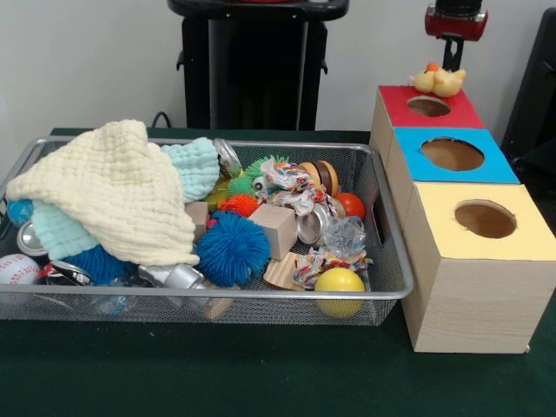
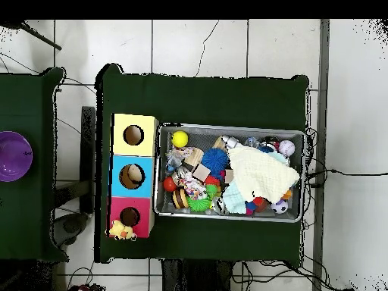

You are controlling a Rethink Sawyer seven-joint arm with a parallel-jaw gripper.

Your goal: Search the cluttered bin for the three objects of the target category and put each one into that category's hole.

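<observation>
A dark green tabletop (image 1: 261, 373) carries everything, and it stands on a floor of pale tiles (image 2: 197, 45) with thin cables trailing across them. Off to one side in the overhead view sits a second green-covered table (image 2: 23, 98) holding a round purple thing (image 2: 14, 155), possibly a bowl, though it is cut off at the edge. Behind it all is a plain white wall (image 1: 78, 61).

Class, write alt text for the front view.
A wire bin full of toys, half covered by a cream cloth, sits beside three boxes with holes: red, blue, yellow. A rubber duck rests on the red one.
</observation>
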